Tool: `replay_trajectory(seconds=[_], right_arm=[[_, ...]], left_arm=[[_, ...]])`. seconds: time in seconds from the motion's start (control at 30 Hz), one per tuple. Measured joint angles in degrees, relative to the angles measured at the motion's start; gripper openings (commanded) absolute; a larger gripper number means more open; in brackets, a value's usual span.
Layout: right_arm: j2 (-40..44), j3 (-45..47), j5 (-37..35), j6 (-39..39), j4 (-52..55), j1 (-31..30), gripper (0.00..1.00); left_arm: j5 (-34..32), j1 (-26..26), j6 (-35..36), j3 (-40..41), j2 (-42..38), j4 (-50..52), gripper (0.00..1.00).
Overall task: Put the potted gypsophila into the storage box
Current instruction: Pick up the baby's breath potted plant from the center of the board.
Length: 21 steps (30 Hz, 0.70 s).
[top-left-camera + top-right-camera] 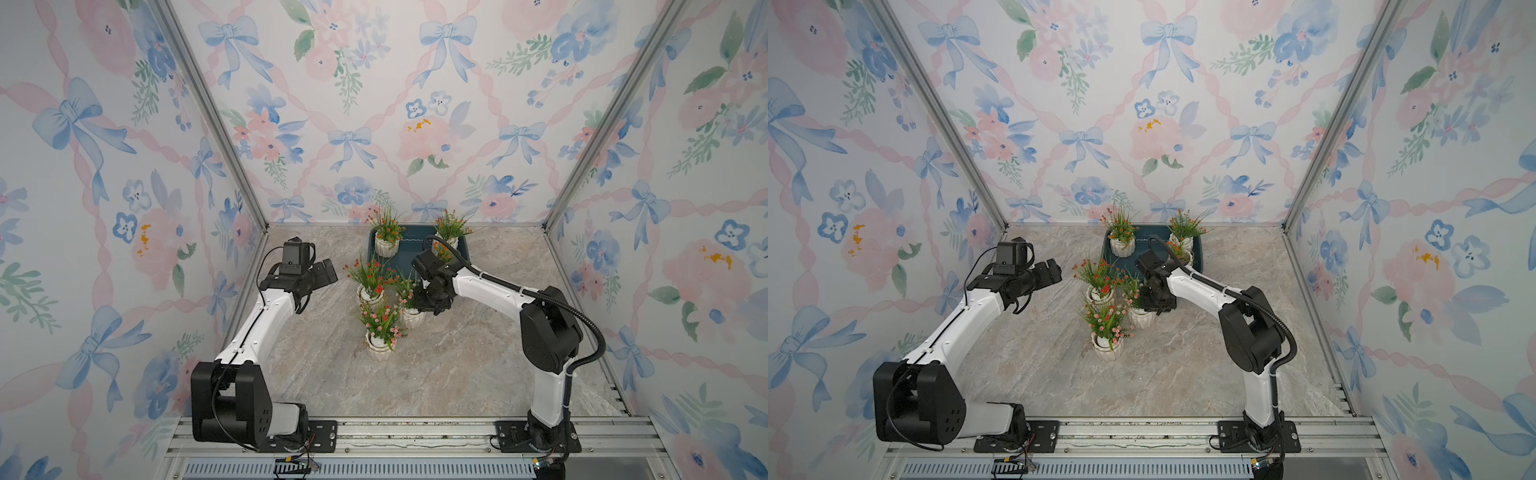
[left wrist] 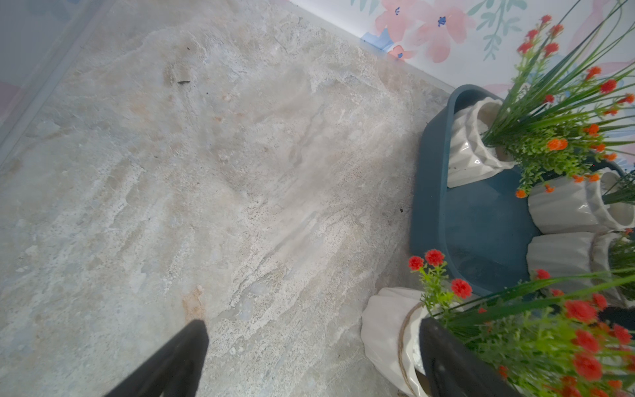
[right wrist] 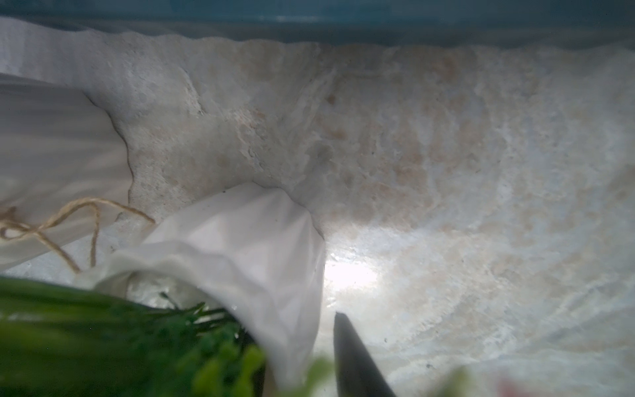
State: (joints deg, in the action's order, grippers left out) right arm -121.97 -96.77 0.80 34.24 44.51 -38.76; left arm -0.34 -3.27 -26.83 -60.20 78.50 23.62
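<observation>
We are hovering our left hand (image 1: pixel 328 270), wide open and empty, above the surface (image 1: pixel 457 374). Our right hand (image 1: pixel 420 306) is sitting at the rim of a potted gypsophila (image 1: pixel 412 319) just before the storage box (image 1: pixel 409 257); whether it is gripping, we cannot tell. Three other pots (image 1: pixel 386 246) are standing inside the box.

Left arm (image 1: pixel 249 332) and right arm (image 1: pixel 486 286): white links, black joints; the right carries ribbed black conduit (image 1: pixel 582 316).
</observation>
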Motion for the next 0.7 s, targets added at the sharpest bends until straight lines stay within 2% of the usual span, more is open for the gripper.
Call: replay_trajectory(seconds=[0.13, 0.3, 0.7], right_arm=[[-0.44, -0.61, 0.33, -0.7, -0.17, -0.04, 0.23], [-0.76, -0.79, 0.39, -1.44, -0.79, -0.04, 0.23], [-0.79, -0.81, -0.81, -2.86, -0.39, 0.02, 0.14]], left_arm=[[0.66, 0.17, -0.17, 0.0, 0.22, -0.07, 0.96], [0.98, 0.37, -0.26, 0.04, 0.76, -0.17, 0.96], [2.19, 0.74, -0.39, 0.11, 0.98, -0.48, 0.96]])
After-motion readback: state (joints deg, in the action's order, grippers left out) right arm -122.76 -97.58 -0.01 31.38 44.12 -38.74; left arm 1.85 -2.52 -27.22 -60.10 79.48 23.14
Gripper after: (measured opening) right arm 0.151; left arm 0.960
